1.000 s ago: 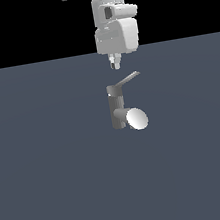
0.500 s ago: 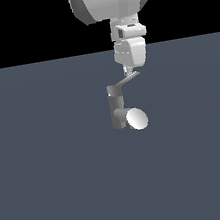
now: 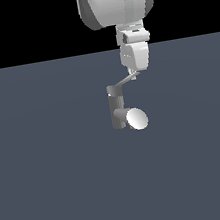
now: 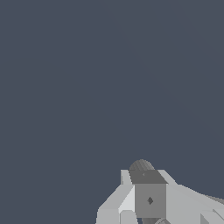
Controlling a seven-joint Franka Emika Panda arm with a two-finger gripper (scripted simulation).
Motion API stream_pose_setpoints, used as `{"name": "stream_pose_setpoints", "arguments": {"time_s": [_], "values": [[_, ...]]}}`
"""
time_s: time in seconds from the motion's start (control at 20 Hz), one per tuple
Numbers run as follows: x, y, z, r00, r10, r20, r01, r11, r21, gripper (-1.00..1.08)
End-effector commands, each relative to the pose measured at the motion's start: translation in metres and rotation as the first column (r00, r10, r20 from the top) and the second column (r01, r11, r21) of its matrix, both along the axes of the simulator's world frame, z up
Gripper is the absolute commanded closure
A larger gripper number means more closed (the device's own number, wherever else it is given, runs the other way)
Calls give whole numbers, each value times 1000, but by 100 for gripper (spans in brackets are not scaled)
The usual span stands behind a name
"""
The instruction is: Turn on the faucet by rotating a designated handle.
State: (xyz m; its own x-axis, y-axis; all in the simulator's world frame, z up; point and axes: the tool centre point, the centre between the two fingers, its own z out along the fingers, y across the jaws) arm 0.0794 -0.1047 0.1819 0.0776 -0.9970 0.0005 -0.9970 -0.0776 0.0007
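In the exterior view the faucet (image 3: 116,110) is a grey upright post with a stubby spout ending in a pale oval face (image 3: 138,118). The handle (image 3: 123,82) is a thin grey bar that runs from the post's top up toward the exterior view's right. My gripper (image 3: 134,73) hangs from the white arm, with its narrow tip at the handle's far end. Its fingers look closed together and hold nothing. In the wrist view a grey blocky part of my gripper (image 4: 150,200) sits at the frame's edge, with pale shapes beside it.
A flat dark grey-blue floor (image 3: 53,182) spreads around the faucet. The large white arm body (image 3: 117,2) hangs above it. No other objects show.
The arm has swung toward the exterior view's right and come lower, bringing the gripper tip to the handle's far end. The handle's angle looks about the same.
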Motion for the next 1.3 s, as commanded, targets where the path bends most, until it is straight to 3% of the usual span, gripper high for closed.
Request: {"name": "stream_pose_setpoints", "arguments": {"time_s": [0.0, 1.15, 1.2, 1.25], "values": [[0, 0, 0, 1000, -1, 1, 1, 1000, 0, 108], [-66, -11, 0, 1000, -1, 1, 1, 1000, 0, 108], [-66, -11, 0, 1000, -1, 1, 1, 1000, 0, 108], [-53, -1, 12, 999, 16, 30, -16, 1000, -2, 108]]}}
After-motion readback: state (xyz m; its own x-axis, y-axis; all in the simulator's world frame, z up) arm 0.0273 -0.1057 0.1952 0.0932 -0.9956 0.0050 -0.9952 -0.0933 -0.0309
